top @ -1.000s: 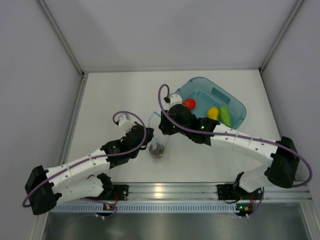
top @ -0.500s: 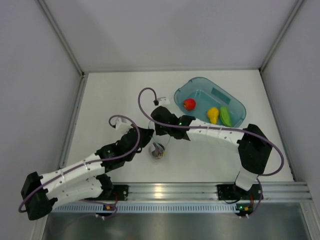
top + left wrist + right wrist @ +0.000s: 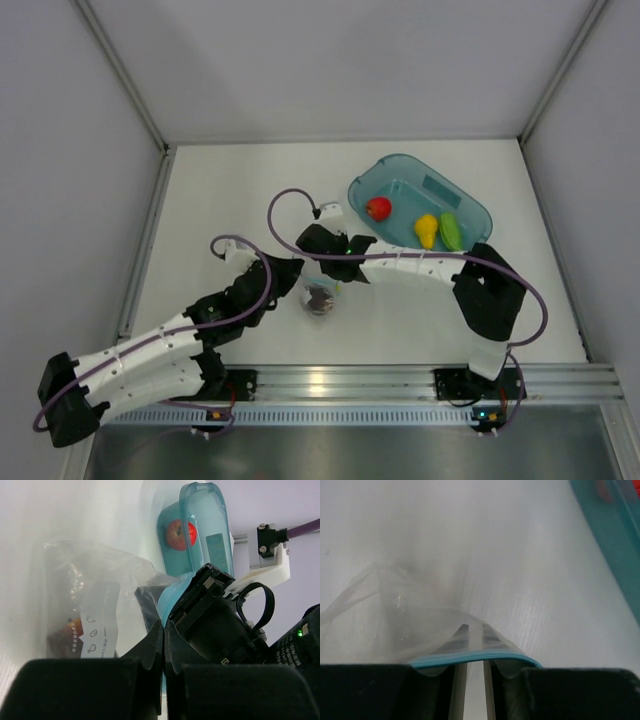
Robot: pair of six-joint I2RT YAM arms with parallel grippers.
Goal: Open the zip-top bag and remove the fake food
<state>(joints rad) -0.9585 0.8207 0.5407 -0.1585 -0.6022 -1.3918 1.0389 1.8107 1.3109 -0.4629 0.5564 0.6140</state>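
The zip-top bag (image 3: 331,291) stands between both grippers; it also shows in the left wrist view (image 3: 90,580), with the dark maroon piece (image 3: 318,298) inside it. My left gripper (image 3: 293,268) is shut on the bag's edge near the mouth (image 3: 164,625). My right gripper (image 3: 322,272) is at the bag's mouth. In the right wrist view its fingertips (image 3: 475,628) show through the plastic, a narrow gap apart, with the blue zip strip (image 3: 470,657) lying across them. The red (image 3: 378,208), yellow (image 3: 427,229) and green (image 3: 452,232) pieces lie in the teal tray (image 3: 400,160).
The teal tray stands at the back right, just beyond the right wrist, and it also shows in the left wrist view (image 3: 220,515). White walls close in the table on the left, back and right. The arms' cables loop above the bag.
My right gripper has moved down to the bag's mouth. The left gripper has barely moved, still holding the bag.
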